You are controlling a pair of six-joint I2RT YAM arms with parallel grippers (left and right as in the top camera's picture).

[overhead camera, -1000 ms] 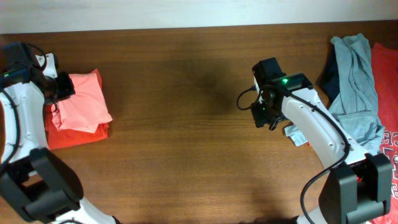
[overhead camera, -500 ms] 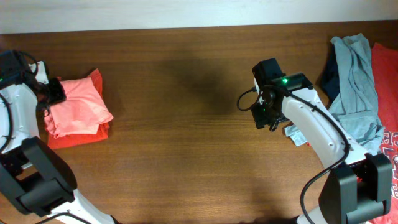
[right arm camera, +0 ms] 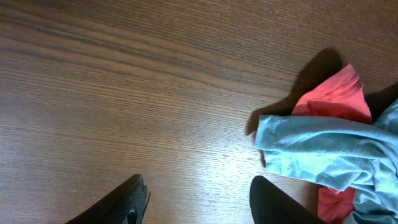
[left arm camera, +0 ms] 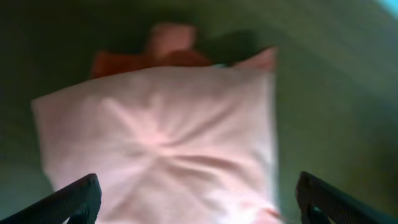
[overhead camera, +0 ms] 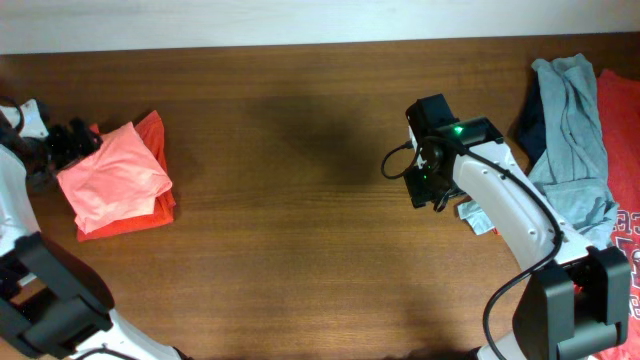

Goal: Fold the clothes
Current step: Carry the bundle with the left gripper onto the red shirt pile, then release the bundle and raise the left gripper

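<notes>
No text can be read. The only writing is pale block lettering on the red T-shirt at the right edge of the overhead view, cut off and too small to read.

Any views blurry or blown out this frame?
Left wrist: dim and blurred, folded salmon-pink cotton T-shirt smeared soft. Right wrist: sharp, bright sheen on the brown wooden table beside the crumpled grey-teal T-shirt. Overhead: sharp, even light, faint shadow upper centre.

Salmon-pink tee, red-orange tee, grey-teal tee, navy tee, red tee w/ white print; brown wood-grain table.
</notes>
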